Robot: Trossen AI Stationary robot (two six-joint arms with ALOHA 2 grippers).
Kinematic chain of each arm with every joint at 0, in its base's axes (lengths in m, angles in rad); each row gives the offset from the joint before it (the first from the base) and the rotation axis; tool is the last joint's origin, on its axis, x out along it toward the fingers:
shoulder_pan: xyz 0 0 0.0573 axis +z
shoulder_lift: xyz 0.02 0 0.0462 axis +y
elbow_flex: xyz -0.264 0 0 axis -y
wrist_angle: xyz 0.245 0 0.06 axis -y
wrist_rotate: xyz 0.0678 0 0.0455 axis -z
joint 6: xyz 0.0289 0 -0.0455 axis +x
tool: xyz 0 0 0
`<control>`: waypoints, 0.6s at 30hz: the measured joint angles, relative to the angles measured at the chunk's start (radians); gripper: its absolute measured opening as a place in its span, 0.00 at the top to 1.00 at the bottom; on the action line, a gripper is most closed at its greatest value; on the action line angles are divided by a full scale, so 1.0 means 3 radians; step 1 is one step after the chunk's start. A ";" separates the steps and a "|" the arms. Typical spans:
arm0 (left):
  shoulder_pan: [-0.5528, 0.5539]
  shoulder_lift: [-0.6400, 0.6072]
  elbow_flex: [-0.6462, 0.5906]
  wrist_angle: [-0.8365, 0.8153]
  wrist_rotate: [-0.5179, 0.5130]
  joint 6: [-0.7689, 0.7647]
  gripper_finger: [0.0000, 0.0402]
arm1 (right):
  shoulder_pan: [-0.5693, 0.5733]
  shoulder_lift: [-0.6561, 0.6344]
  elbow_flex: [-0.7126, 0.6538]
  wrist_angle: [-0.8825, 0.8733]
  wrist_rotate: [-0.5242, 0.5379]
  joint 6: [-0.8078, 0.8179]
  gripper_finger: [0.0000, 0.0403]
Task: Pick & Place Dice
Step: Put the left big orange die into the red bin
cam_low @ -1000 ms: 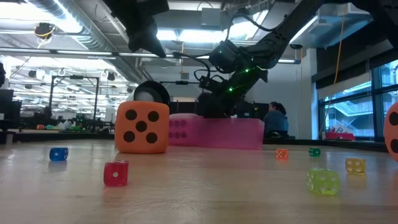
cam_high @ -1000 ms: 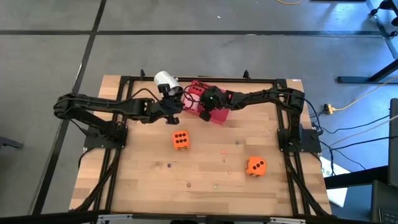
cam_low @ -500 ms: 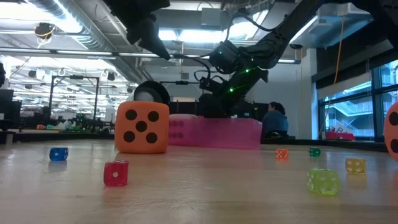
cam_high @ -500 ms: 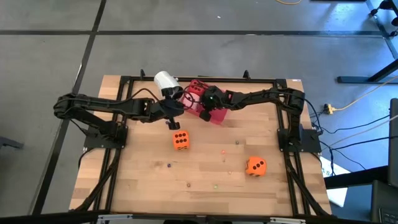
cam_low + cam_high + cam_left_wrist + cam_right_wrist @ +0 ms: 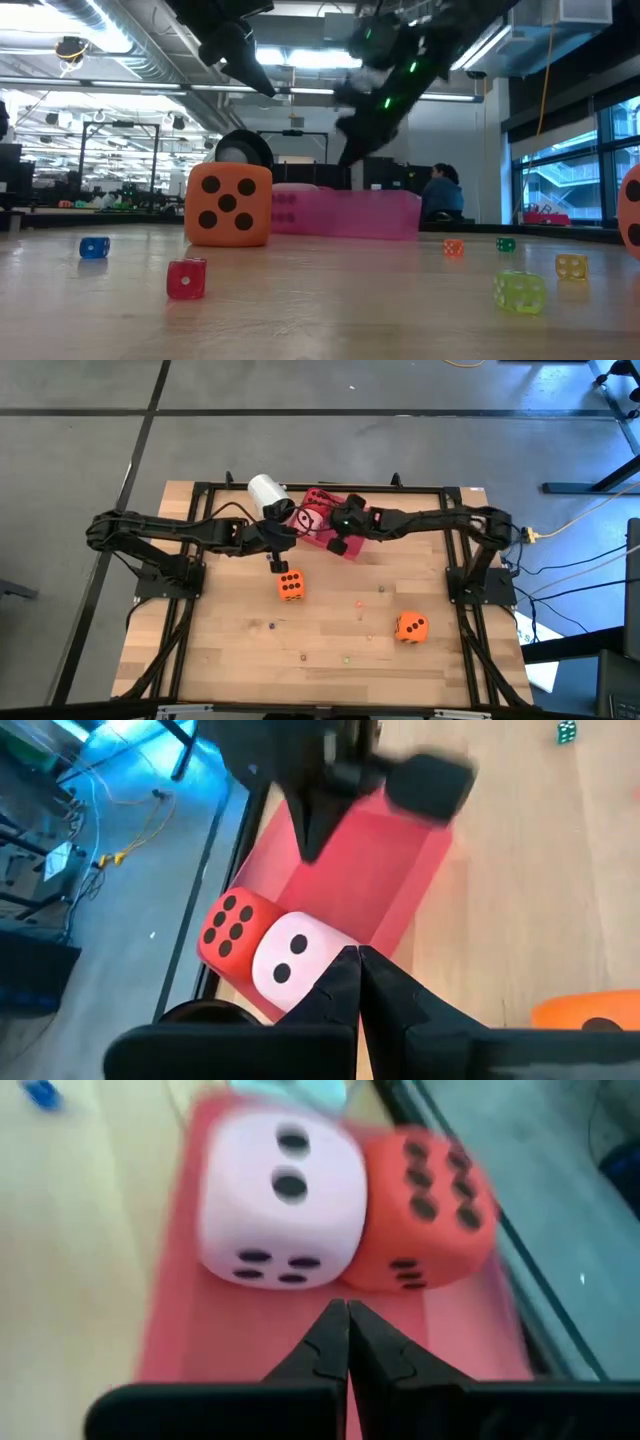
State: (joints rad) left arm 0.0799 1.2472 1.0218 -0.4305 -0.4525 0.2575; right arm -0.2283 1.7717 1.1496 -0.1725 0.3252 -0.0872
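**Two dice in the tray, two still out on the table**

The dice look soft and light, like foam blocks. They should squash a little when squeezed and not break. The flat sides give a good hold, so pinching two opposite faces, across the middle, looks best. A grip on a corner could make one pop out.

Starting on the left, the left gripper (image 5: 270, 565) hangs high above the table with its two fingers pressed tight together. It holds nothing. Right beside it, a bit nearer, sits an orange die (image 5: 291, 586) on the wood.

Farther back and a little to the right is the red-pink tray (image 5: 348, 547). The pink die (image 5: 280, 1195) and the red die (image 5: 428, 1208) sit inside it, touching each other, at its far end.

The right gripper (image 5: 337, 545) hangs over the tray. Its fingers are pinched together too, and it carries nothing.

Far over on the right, near the front, the second orange die (image 5: 410, 627) waits alone.
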 joint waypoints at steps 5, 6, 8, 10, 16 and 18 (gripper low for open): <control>0.0000 -0.0001 0.0000 -0.0125 -0.0129 -0.0026 0.98 | 0.0033 -0.0597 0.0001 -0.0352 0.0001 0.0002 1.00; 0.0000 -0.0001 0.0000 -0.0191 -0.0136 0.0049 0.98 | 0.0032 -0.0715 0.0001 -0.0369 0.0001 0.0003 1.00; -0.0004 0.0003 0.0000 -0.0301 -0.0169 0.0164 0.97 | 0.0032 -0.0942 0.0003 -0.0471 0.0001 0.0003 1.00; -0.0004 0.0017 0.0000 -0.0310 -0.0171 0.0170 0.94 | 0.0032 -0.1121 0.0003 -0.0522 0.0000 0.0002 1.00; 0.0024 0.0023 0.0000 -0.0339 0.0210 0.0078 0.81 | 0.0032 -0.1322 0.0003 -0.0705 -0.0001 0.0255 1.00; 0.0048 0.0041 0.0000 -0.0302 0.0264 -0.0084 0.75 | 0.0034 -0.1302 0.0001 -0.0770 -0.0029 0.0472 1.00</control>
State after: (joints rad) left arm 0.0942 1.2595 1.0218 -0.5210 -0.3734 0.2324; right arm -0.2182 1.3811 1.1500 -0.4035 0.3165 0.0543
